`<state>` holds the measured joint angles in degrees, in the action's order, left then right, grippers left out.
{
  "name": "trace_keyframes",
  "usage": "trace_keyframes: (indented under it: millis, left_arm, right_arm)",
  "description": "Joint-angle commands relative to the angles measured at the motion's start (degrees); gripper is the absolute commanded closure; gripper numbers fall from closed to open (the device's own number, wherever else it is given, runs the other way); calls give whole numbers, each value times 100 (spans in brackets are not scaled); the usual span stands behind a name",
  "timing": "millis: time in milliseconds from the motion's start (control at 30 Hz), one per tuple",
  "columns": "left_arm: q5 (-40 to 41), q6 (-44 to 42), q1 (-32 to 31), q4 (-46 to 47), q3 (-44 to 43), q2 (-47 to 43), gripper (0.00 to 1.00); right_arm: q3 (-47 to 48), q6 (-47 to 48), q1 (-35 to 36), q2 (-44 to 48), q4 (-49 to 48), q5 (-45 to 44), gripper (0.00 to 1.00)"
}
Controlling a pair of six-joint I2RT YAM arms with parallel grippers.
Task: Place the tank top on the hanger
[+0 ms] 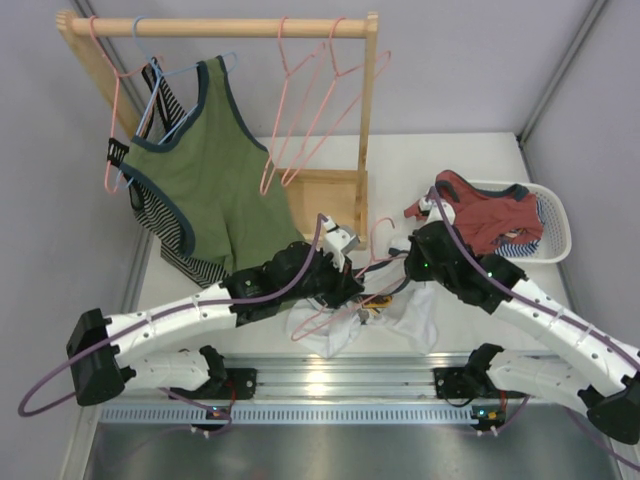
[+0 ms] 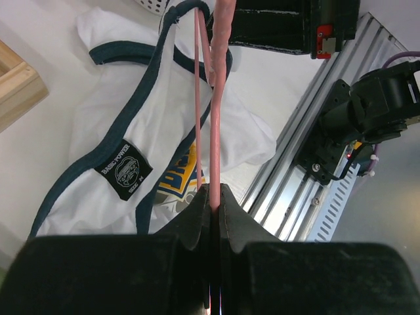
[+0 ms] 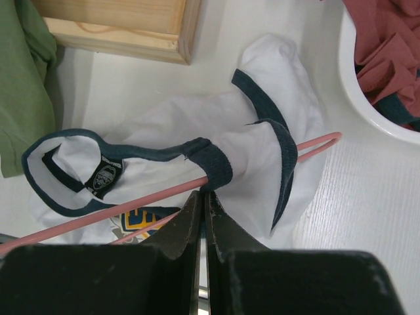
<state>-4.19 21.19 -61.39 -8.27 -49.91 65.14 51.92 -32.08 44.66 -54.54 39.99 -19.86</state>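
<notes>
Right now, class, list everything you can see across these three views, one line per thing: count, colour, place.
tank top: one, white with navy trim, crumpled on the table between the arms
hanger: one, pink wire, threaded through one tank top strap
spare pink hangers: at least three, on the rack
light blue hanger: one, on the rack
green tank top: one, olive, hanging on the rack
striped garment: one, black and white, behind the green tank top
rack: one, pale wood, far left
basket: one, white, far right
red garment: one, in the basket
table: one, white
left pincer: black, shut on the hanger
right pincer: black, shut, tips at the threaded strap
</notes>
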Motion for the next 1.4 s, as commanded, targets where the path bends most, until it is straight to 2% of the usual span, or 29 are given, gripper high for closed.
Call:
trace_keyframes:
  millis: [0, 133, 467, 667, 767, 900, 1100, 1367]
  left_arm:
    - [-179, 61, -23, 1116, 148, 112, 100]
    - [-223, 96, -23, 1783, 324, 419, 100]
    - [-504, 122, -14, 2576, 324, 1167, 100]
    - [-662, 166, -23, 2954, 377, 1369, 100]
    - [-671, 149, -14, 3042, 359, 1466, 100]
    - [-645, 122, -14, 3025, 298, 1589, 100]
    - [-645, 140, 12, 3016, 210, 1747, 100]
    - [-715, 157, 13, 2963, 60, 1914, 100]
  right_arm:
    - [336, -79, 191, 5, -70, -123, 100]
    - [205, -106, 227, 58, -114, -115, 100]
    - [-165, -124, 227, 304, -202, -203, 99]
    - [-358, -97, 227, 585, -219, -255, 84]
    - [-411, -1, 236, 725, -228, -256, 73]
    - [-490, 157, 227, 1077, -351, -72, 66]
    - [-745, 650, 236, 1912, -1203, 728, 60]
    - [-648, 1036, 297, 1571, -1581, 773, 57]
